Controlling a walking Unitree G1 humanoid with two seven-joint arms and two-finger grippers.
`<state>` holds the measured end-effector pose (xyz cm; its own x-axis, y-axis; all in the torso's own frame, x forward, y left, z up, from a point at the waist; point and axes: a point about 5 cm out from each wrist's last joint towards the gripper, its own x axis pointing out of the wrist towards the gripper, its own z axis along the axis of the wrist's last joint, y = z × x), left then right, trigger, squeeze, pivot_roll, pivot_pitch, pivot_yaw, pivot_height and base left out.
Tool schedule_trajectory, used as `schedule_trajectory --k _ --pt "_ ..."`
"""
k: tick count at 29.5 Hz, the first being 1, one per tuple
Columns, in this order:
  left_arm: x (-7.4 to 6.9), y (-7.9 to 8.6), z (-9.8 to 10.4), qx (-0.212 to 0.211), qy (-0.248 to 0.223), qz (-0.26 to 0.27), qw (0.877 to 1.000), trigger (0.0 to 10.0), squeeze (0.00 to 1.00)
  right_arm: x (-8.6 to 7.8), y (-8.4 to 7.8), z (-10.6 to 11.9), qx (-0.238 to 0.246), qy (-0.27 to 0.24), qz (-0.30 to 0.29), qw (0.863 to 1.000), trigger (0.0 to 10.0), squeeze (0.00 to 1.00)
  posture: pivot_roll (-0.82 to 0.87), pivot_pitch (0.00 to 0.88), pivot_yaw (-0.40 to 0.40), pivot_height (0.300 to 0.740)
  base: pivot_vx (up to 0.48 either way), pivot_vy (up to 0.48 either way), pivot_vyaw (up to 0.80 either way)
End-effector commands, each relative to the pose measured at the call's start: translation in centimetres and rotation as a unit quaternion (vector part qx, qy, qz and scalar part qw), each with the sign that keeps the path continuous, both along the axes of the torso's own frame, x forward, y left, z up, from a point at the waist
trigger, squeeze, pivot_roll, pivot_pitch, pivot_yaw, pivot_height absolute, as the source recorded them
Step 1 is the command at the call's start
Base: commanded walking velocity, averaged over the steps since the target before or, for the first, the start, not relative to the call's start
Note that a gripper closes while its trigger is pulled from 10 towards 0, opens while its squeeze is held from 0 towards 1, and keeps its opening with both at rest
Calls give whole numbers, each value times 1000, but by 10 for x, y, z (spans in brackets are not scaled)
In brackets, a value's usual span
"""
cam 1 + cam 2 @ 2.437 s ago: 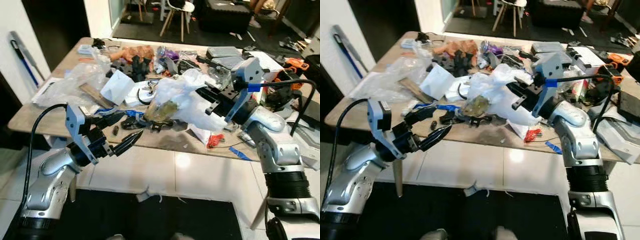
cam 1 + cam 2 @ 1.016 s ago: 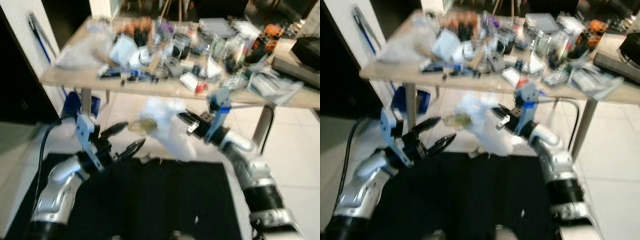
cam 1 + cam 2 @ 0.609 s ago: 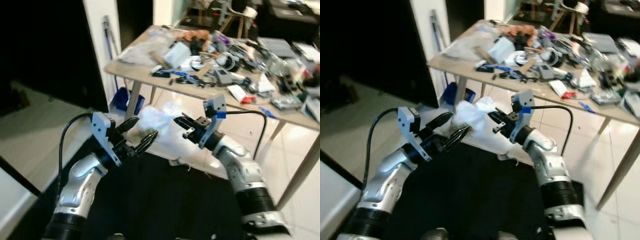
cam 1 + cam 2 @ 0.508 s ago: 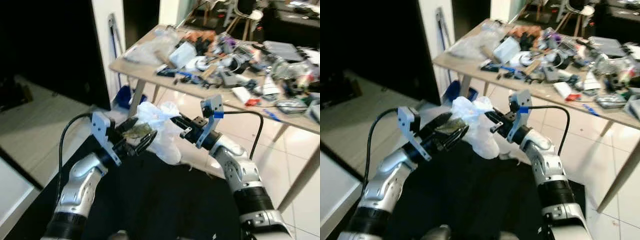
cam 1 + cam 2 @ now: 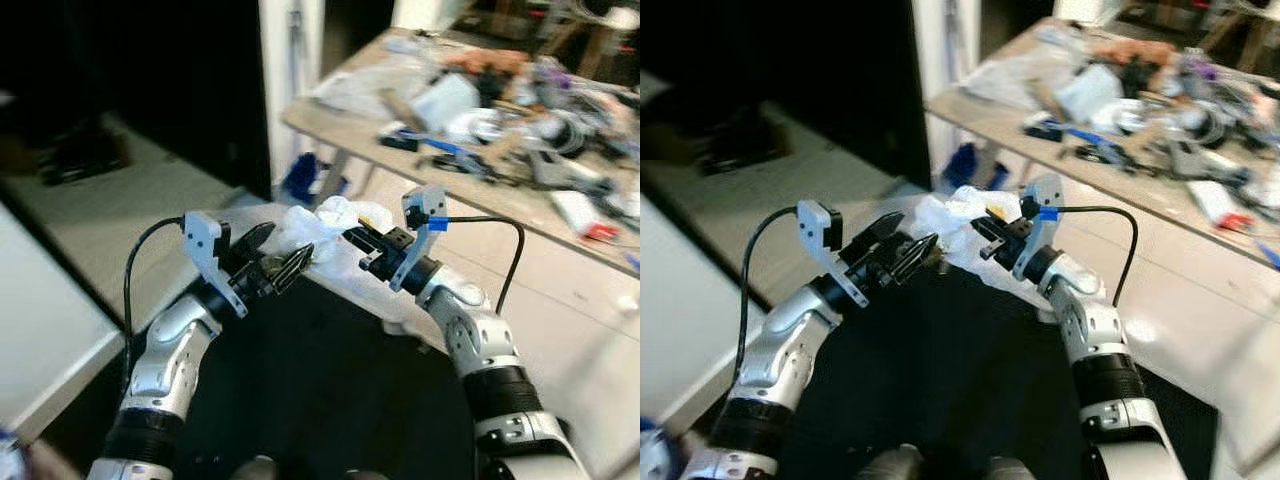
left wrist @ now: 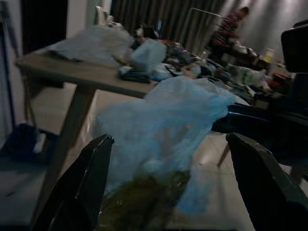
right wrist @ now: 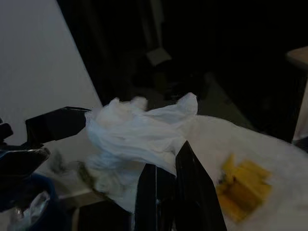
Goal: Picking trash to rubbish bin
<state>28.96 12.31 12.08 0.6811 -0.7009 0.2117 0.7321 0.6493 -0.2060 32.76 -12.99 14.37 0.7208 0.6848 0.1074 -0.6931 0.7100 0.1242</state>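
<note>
Cluttered table point(image 5: 470, 165) behind, dark floor below. Right gripper point(image 5: 352, 240) pinched on white plastic bag point(image 5: 320, 225), carried midair so nothing spills; left gripper point(image 5: 285, 268) spread beside it (backup support, probably).

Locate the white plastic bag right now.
In the left eye view the white plastic bag hangs in front of the robot between its two hands: pinched in the right hand, with the left hand open beside it, away from the cluttered table.
</note>
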Motion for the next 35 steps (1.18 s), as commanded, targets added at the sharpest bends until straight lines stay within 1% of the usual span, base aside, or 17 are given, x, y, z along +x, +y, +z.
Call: schedule_trajectory --k 1,7,13,23,35 --pt "0 0 -2 0 3 0 1000 10000 0 -1 1 -2 2 3 2 1000 10000 0 2 0 -21 740 0 0 719" --pt "2 1 -3 -16 6 7 1000 10000 0 1 -1 -5 5 6 -1 1000 10000 0 2 0 -21 740 0 0 717" --pt "2 3 -6 -24 8 13 1000 10000 0 1 -1 -6 7 6 -2 1000 10000 0 5 0 -24 740 0 0 716" --pt "3 9 -10 -40 17 49 998 10000 0 1 -1 -8 9 6 -6 1000 10000 0 7 0 -21 740 0 0 712" --pt "4 8 -11 -41 22 42 998 10000 0 2 -2 -9 11 6 -10 1000 10000 0 8 0 -22 740 0 0 712"
